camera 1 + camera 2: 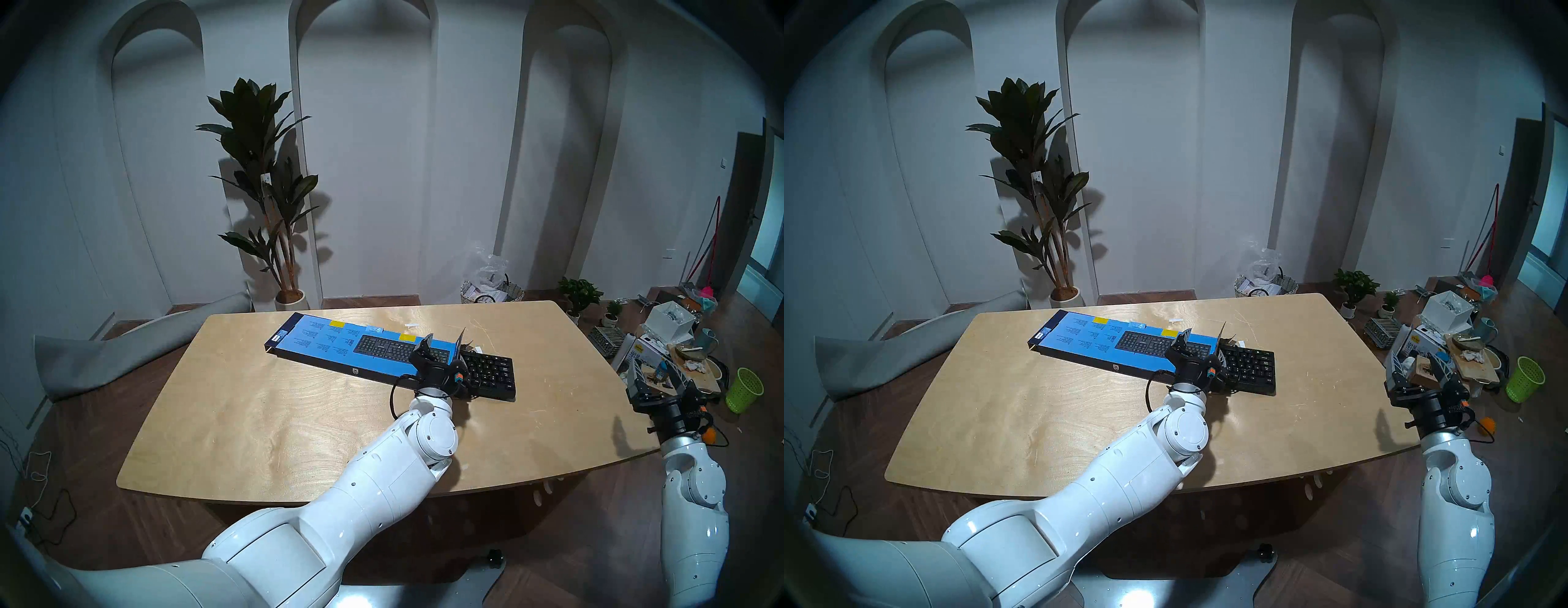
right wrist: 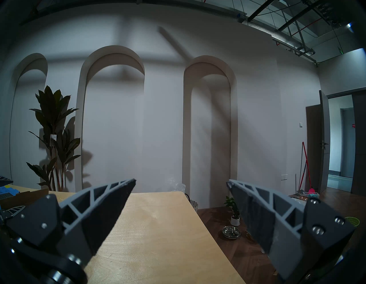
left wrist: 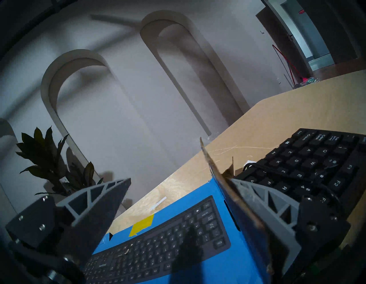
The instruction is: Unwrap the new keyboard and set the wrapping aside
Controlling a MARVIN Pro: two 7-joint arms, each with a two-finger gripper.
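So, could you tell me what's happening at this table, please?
The robot is unboxing a keyboard. The black keyboard sticks partway out of the open right end of the blue box on the wooden table. The left gripper is open, straddling the box's raised end flap. The right gripper is open and empty, at the table's right edge.

Keyboard (image 1: 1250,368) half out of box (image 1: 1106,344)
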